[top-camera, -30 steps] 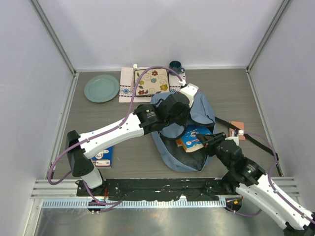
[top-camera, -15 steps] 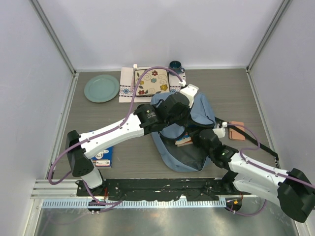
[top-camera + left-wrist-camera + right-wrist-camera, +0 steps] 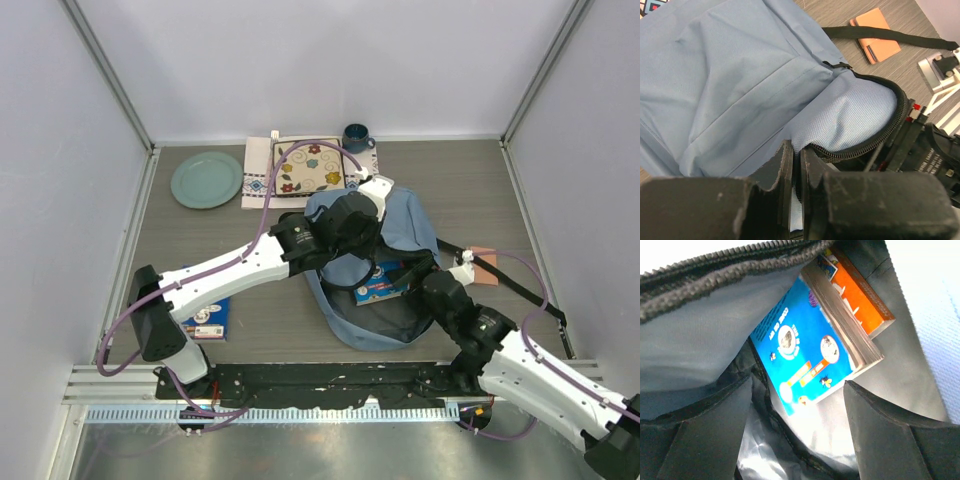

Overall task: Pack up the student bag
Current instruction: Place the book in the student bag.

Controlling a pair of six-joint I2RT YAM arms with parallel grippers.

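Note:
The student bag [image 3: 412, 222] lies in the middle of the table, light blue, its mouth facing the arms. My left gripper [image 3: 362, 250] is shut on the bag's zippered upper edge [image 3: 855, 150] and holds the mouth up; the fabric is pinched between its fingers [image 3: 785, 165]. My right gripper [image 3: 414, 268] is at the opening, open, with nothing between its fingers [image 3: 875, 420]. Just beyond it, inside the bag, a blue-covered book [image 3: 805, 355] rests on an orange one [image 3: 860, 295]. From above, the blue book [image 3: 386, 288] shows in the mouth.
Another blue book [image 3: 208, 318] lies by the left arm's base. A green plate [image 3: 206, 180], an embroidered cloth mat [image 3: 310, 168] and a dark mug [image 3: 356, 136] sit at the back. An orange notebook [image 3: 483, 265] and the bag's black strap [image 3: 520, 285] lie to the right.
My right gripper carried the blue book into the bag, opened and let it go, then moved down a little. The left gripper kept its hold on the bag's edge.

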